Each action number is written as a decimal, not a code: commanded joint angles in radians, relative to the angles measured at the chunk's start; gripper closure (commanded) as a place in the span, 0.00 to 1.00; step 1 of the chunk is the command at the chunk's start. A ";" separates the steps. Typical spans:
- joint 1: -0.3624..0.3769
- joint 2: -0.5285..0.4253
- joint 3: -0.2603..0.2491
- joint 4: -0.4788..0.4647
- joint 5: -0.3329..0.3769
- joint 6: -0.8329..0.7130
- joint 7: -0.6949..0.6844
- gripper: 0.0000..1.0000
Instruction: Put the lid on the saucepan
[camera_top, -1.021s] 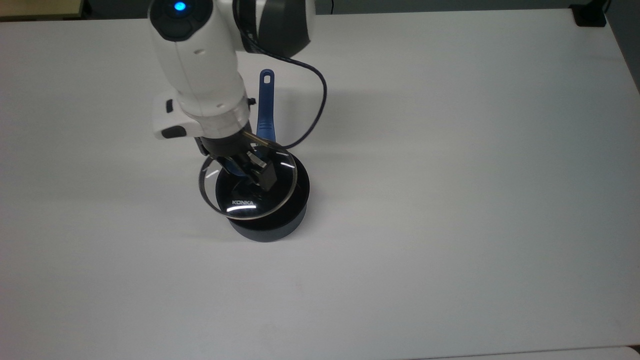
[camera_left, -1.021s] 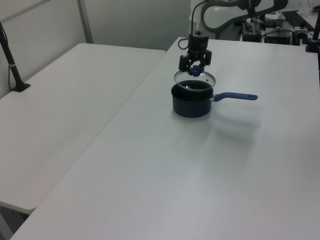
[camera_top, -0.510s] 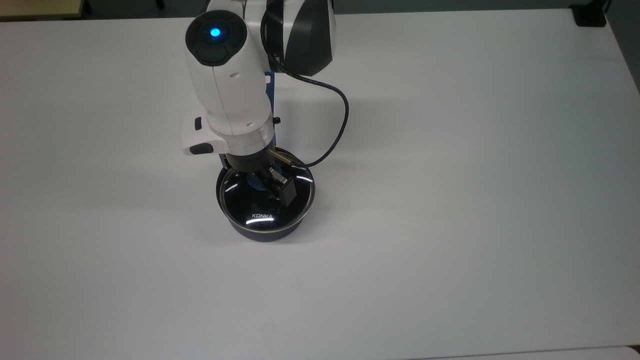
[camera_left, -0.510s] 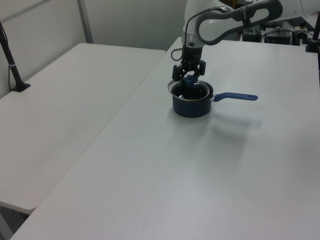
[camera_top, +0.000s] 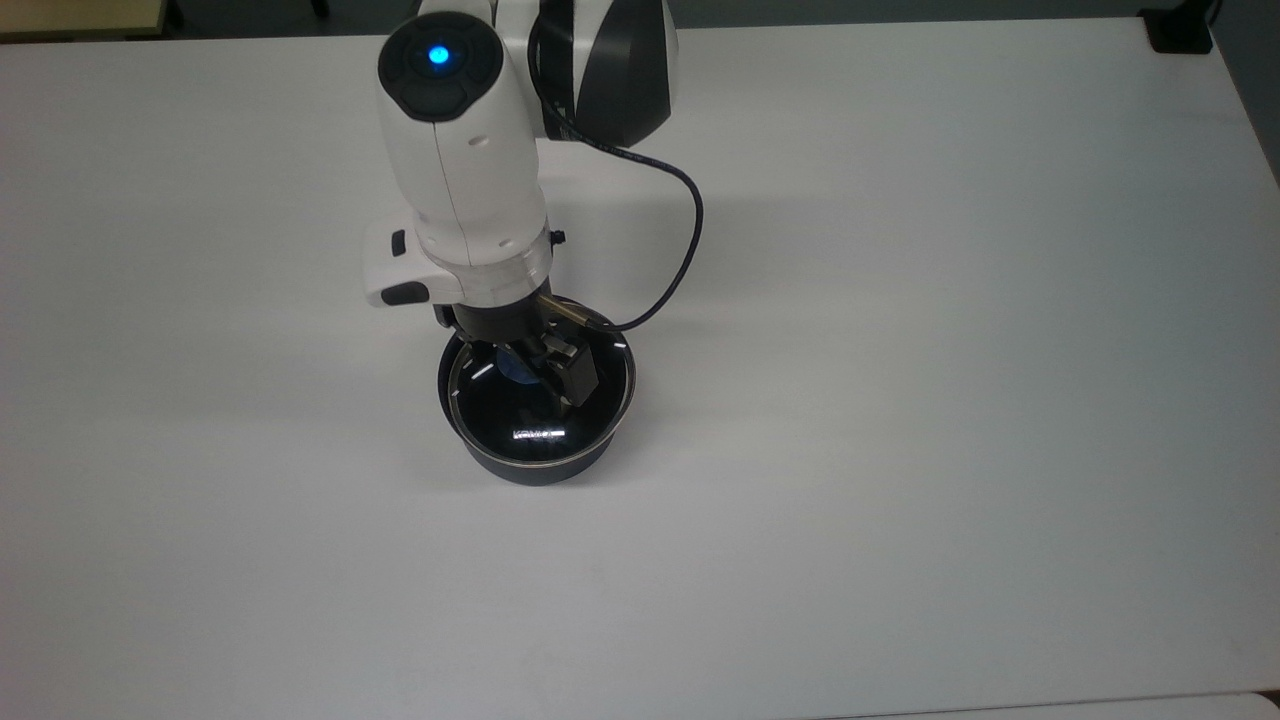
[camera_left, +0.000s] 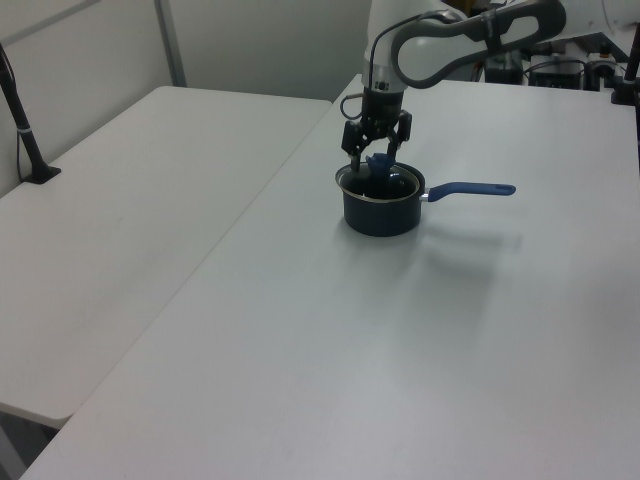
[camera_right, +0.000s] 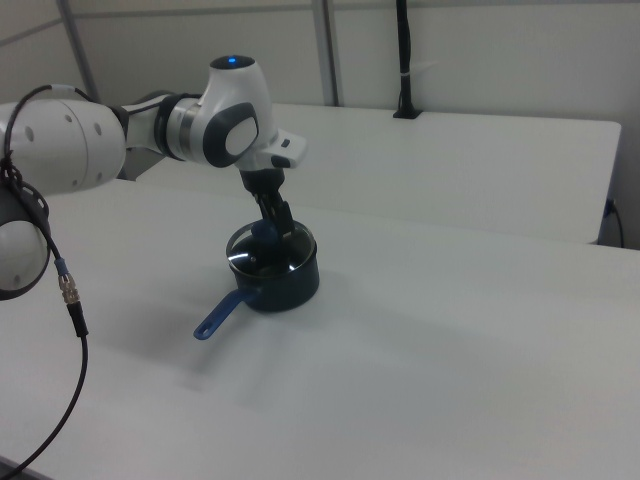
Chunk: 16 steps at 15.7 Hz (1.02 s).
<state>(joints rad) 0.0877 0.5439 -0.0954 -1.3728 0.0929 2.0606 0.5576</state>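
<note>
The saucepan (camera_top: 540, 468) stands on the white table, dark and round; its blue handle (camera_left: 470, 189) points to the left view's right. The glass lid (camera_top: 520, 425) lies flat on the pan's rim and covers it. Its blue knob (camera_top: 513, 369) sits at the centre. My gripper (camera_top: 530, 374) hangs straight over the knob, open, with a finger on each side of it and a black fingertip (camera_top: 572, 378) just clear of it. The left view has the gripper (camera_left: 376, 150) spread above the knob, and the right view has it (camera_right: 268, 224) just over the lid (camera_right: 255, 262).
A black cable (camera_top: 690, 230) loops from the wrist beside the pan. The white table (camera_top: 900, 400) stretches wide on all sides. A second table (camera_left: 120, 200) adjoins at the left view's left, with a black post (camera_left: 20, 110) on it.
The lid came over from the top view's left and down onto the pan. Since half a second ago it has settled flat, and the gripper has let go of the knob.
</note>
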 joint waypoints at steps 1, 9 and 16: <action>-0.052 -0.120 0.006 -0.012 -0.019 -0.120 0.013 0.00; -0.160 -0.497 -0.013 -0.241 -0.070 -0.322 -0.240 0.00; -0.121 -0.616 -0.047 -0.336 -0.087 -0.362 -0.528 0.00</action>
<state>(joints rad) -0.0680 -0.0246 -0.1273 -1.6517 0.0289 1.6924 0.1822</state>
